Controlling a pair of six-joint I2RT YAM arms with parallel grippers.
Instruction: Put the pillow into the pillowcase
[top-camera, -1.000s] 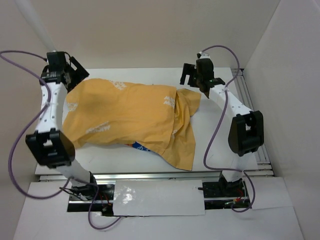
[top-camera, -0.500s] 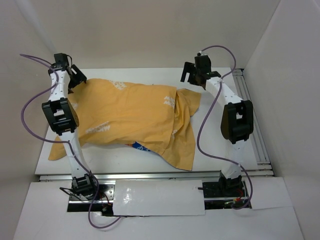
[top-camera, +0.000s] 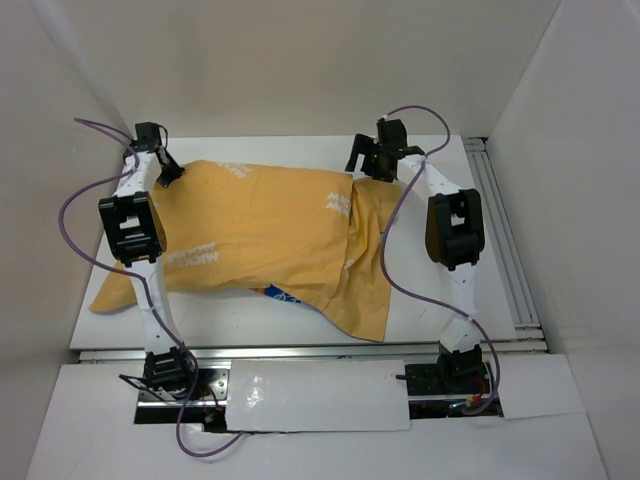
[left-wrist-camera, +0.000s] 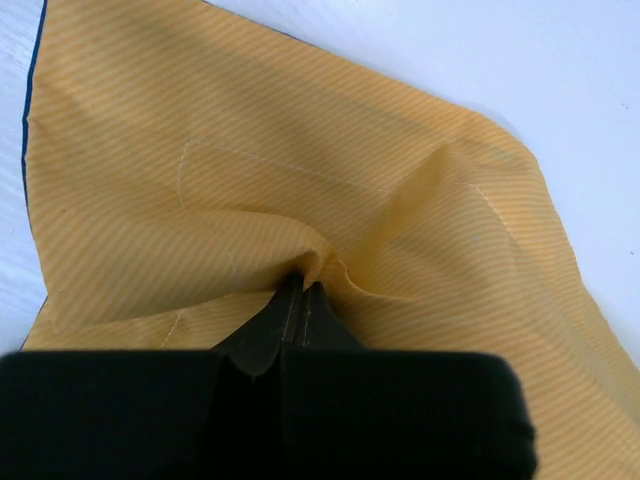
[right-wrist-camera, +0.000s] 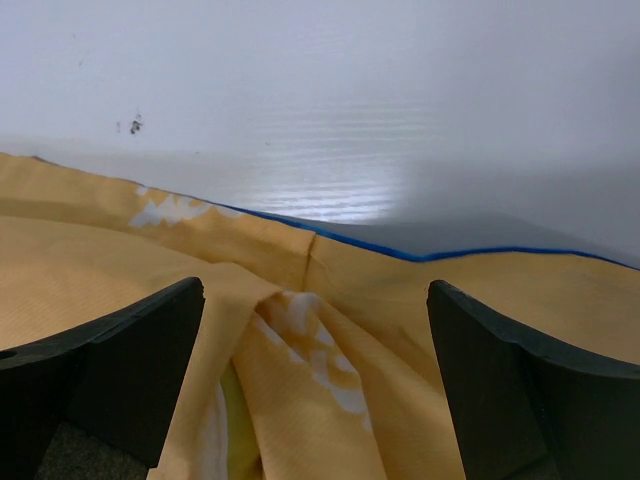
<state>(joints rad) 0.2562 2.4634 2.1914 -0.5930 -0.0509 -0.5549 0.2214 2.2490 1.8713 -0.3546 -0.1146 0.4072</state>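
Two arms reach across the table (top-camera: 230, 310). The left gripper (left-wrist-camera: 300, 292) is pinched tight on a puckered fold of the orange pillowcase (top-camera: 260, 225) (at its far left corner). The right gripper (right-wrist-camera: 312, 295) gapes wide over the cloth's far right edge.

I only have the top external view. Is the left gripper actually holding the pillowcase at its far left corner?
Observer: Yes. In the left wrist view the left gripper is shut, pinching a small fold of the orange pillowcase.
Operator: And the right one?
Observer: The right gripper is open, its fingers wide apart over the pillowcase, gripping nothing.
Operator: Any blue side showing there?
Observer: Only a thin blue edge along the hem, against the white table.
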